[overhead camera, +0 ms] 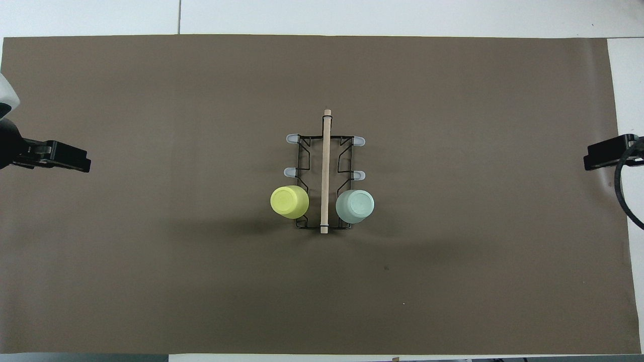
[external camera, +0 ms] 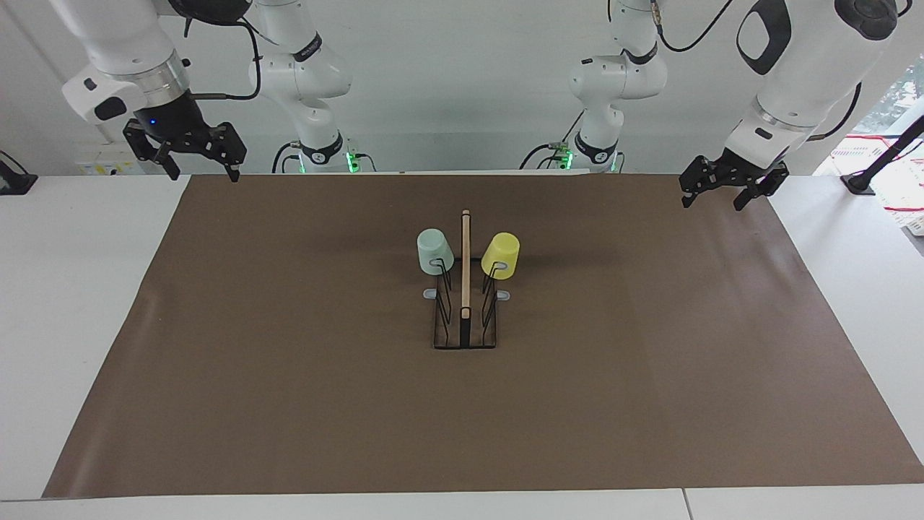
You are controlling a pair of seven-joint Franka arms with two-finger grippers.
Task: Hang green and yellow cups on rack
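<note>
Standing at the middle of the brown mat [external camera: 289, 375] that covers the bench [external camera: 72, 289], the rack [external camera: 465, 339] carries both cups. Each cup sits upside down on a prong at the rack's end nearest the robots, one on either side of the wooden bar [external camera: 465, 260]. The green cup [external camera: 434, 250] hangs on the right arm's side, the yellow cup [external camera: 501, 255] on the left arm's side, and both tilt slightly outward from the bar. Four grey-tipped prongs show bare in the overhead view. The left hand [external camera: 729, 189] hovers over the mat's left side, about midway along it, released and grasping nothing. The right hand [external camera: 193, 156] hovers over the mat's right edge, about midway along it, likewise spread and bare.
</note>
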